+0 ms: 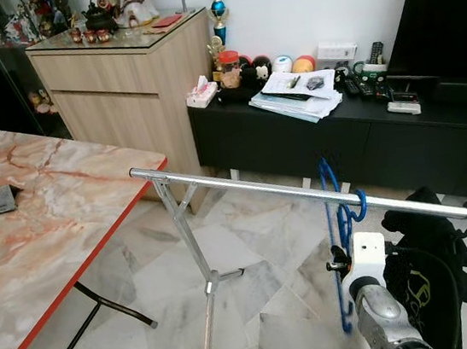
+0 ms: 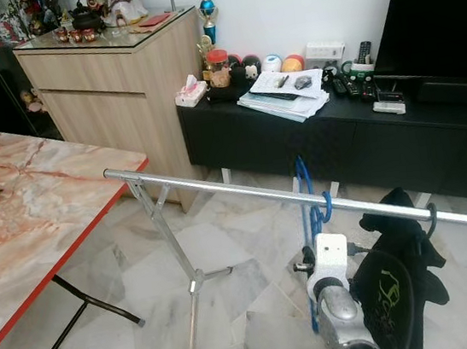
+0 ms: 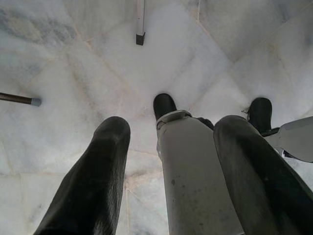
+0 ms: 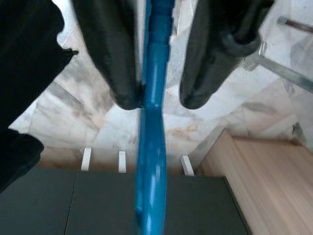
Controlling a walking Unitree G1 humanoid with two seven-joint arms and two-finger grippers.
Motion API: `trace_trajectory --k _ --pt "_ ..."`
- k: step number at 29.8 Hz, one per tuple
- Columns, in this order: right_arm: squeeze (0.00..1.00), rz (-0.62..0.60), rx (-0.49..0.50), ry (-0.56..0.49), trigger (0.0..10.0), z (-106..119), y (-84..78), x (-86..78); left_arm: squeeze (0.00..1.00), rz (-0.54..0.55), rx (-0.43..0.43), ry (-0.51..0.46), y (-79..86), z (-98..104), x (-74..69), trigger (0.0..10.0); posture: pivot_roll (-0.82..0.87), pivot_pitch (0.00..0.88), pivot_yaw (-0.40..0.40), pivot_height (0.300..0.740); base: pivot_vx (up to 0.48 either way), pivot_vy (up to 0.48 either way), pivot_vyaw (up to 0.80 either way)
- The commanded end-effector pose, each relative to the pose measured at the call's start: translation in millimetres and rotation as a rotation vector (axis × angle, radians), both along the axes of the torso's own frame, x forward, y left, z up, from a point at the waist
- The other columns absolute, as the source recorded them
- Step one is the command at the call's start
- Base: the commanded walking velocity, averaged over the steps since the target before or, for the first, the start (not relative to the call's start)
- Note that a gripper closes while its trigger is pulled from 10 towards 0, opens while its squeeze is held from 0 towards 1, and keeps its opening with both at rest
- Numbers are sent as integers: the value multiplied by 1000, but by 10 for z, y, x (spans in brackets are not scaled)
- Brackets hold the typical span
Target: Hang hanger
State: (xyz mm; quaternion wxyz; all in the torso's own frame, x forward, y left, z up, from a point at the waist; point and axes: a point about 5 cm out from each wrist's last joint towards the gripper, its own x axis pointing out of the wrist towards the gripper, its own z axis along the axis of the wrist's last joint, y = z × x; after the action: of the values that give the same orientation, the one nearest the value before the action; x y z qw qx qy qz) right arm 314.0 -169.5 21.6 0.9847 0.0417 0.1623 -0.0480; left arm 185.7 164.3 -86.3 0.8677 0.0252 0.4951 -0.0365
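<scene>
A blue hanger (image 1: 335,213) hangs by its hook on the silver clothes rail (image 1: 252,183), right of the rail's middle. My right arm (image 1: 374,294) reaches up to it from below. In the right wrist view, my right gripper (image 4: 159,100) stands open astride the hanger (image 4: 154,127): one finger (image 4: 122,73) touches the blue bar, and a gap shows at the other. My left gripper (image 3: 173,125) hangs open over the marble floor, nothing between its fingers.
A black garment (image 1: 427,274) hangs on the rail just right of the blue hanger. The rack's leg (image 1: 198,265) stands on the floor. A red-edged marble table (image 1: 49,216) is at the left, a wooden cabinet (image 1: 126,77) and black console (image 1: 297,136) behind.
</scene>
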Motion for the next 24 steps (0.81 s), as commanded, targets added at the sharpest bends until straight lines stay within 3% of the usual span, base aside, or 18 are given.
trace_trajectory --k 1,6,7,8,9,10,13,14,15,20,24 --pt "671 -3 8 -42 10000 40 10 11 0 -4 7 7 17 -7 -15 10000 46 0 17 740 0 0 0" --pt "631 -5 -5 -94 10000 45 -5 -33 0 -5 5 6 15 -6 -14 10000 47 0 15 740 0 0 0" --pt "561 -6 -18 -139 10000 73 -21 -49 0 -5 4 6 15 -6 -14 10000 46 0 15 740 0 0 0" --pt "416 -7 -20 -153 10000 83 -25 -54 0 -5 4 5 15 -6 -14 10000 44 0 14 740 0 0 0" --pt "416 -7 -24 -170 10000 93 -31 -62 0 -5 4 5 15 -6 -13 10000 42 0 14 740 0 0 0" --pt "325 -2 -34 -191 10000 101 -37 -79 0 -5 3 5 15 -6 -13 10000 42 0 14 740 0 0 0" --pt "325 10 -53 -230 10000 106 -44 -133 0 -7 3 4 14 -5 -13 10000 42 0 14 740 0 0 0" --pt "227 21 -62 -244 10000 98 -39 -168 0 -8 3 4 14 -5 -12 10000 42 0 14 740 0 0 0" --pt "0 26 -67 -249 10000 96 -36 -181 0 -8 2 4 14 -5 -12 10000 42 0 14 740 0 0 0" --pt "0 37 -75 -291 10000 105 -41 -252 0 -7 3 2 11 -6 -15 10000 37 0 7 740 0 0 0" --pt "0 -32 -113 -311 10000 120 -129 -329 0 -3 9 0 13 -8 -20 10000 32 0 -7 740 0 0 0"
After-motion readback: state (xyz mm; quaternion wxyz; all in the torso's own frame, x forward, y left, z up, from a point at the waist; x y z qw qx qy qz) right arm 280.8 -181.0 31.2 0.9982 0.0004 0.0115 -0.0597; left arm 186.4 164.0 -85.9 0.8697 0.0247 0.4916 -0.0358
